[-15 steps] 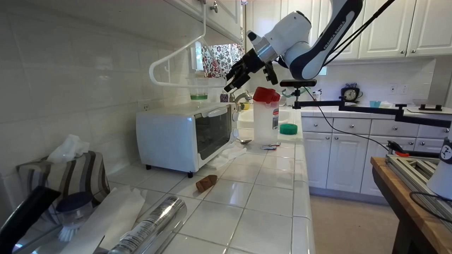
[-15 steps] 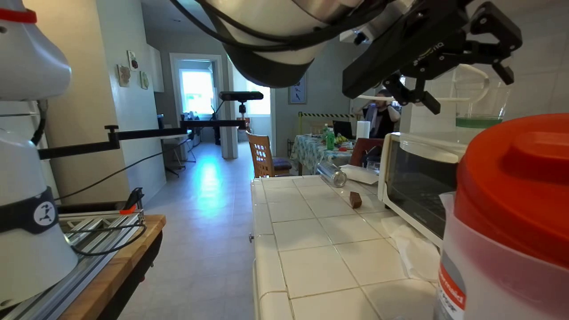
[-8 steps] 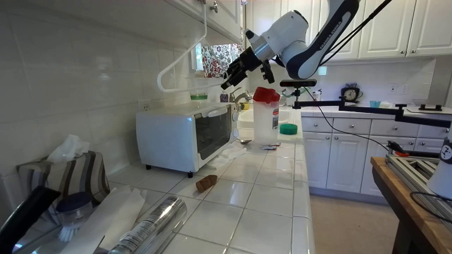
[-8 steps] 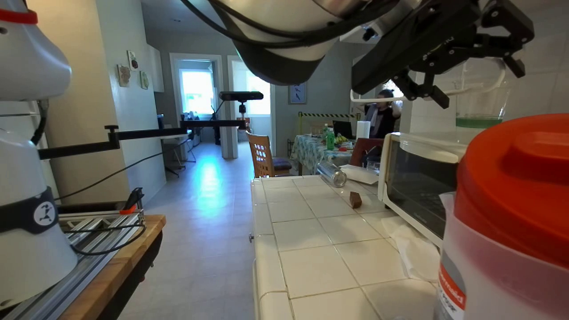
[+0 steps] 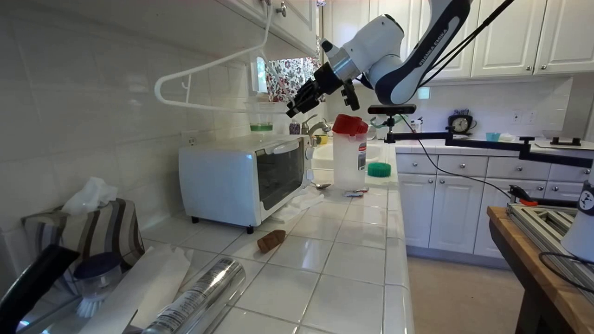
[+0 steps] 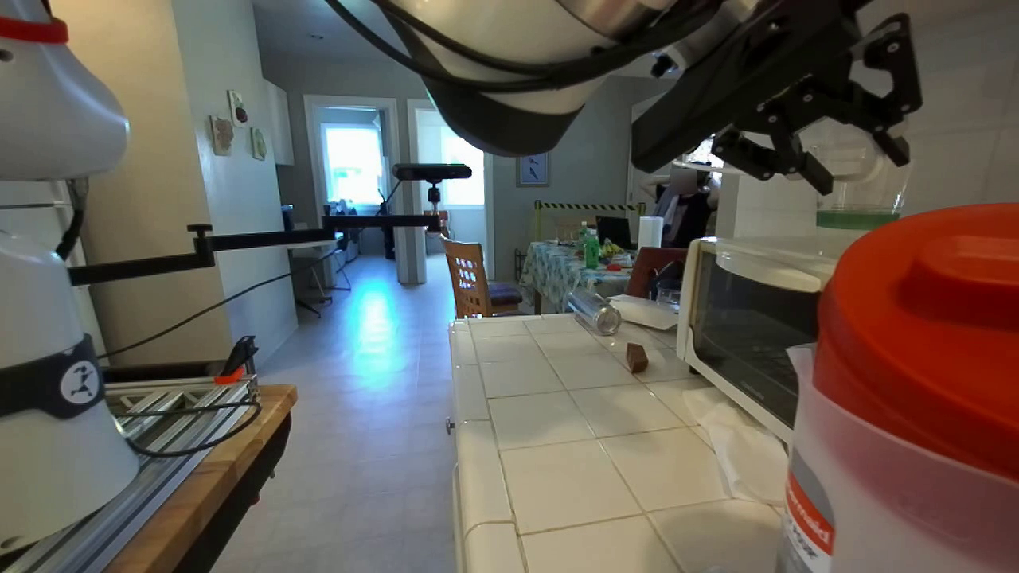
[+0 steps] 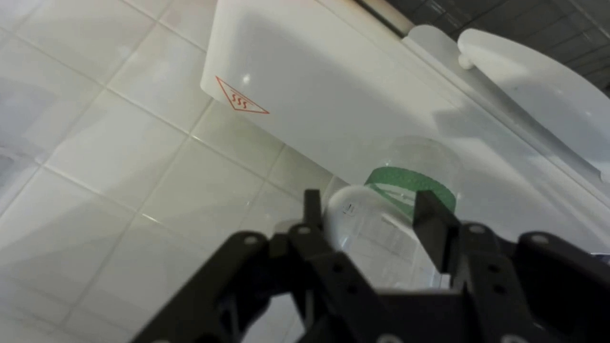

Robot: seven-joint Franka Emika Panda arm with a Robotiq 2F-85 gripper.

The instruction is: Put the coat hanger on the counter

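The white coat hanger (image 5: 209, 64) hangs under the upper cabinet, its hook beside the cabinet knobs at the frame's top edge. It is turned so that its long bar runs above the toaster oven. My gripper (image 5: 293, 107) reaches its near corner, the fingertips overlapping that corner in an exterior view; whether they touch it I cannot tell. In an exterior view the gripper (image 6: 864, 165) has its fingers apart, part of the hanger behind it. The wrist view also shows the fingertips (image 7: 312, 205) apart, with no clear grip on the hanger. The tiled counter (image 5: 352, 260) lies well below.
A white toaster oven (image 5: 218, 176) stands on the counter under the hanger, with a clear green-bottomed container (image 5: 261, 126) above it. A red-lidded pitcher (image 5: 350, 157) stands close by the arm. A brown block (image 5: 271, 241) and a silvery roll (image 5: 199, 297) lie farther along.
The gripper has moved slightly toward the hanger and its fingers have drawn closer together. The hanger has swung, its far corner first shifting right, then well to the left and up.
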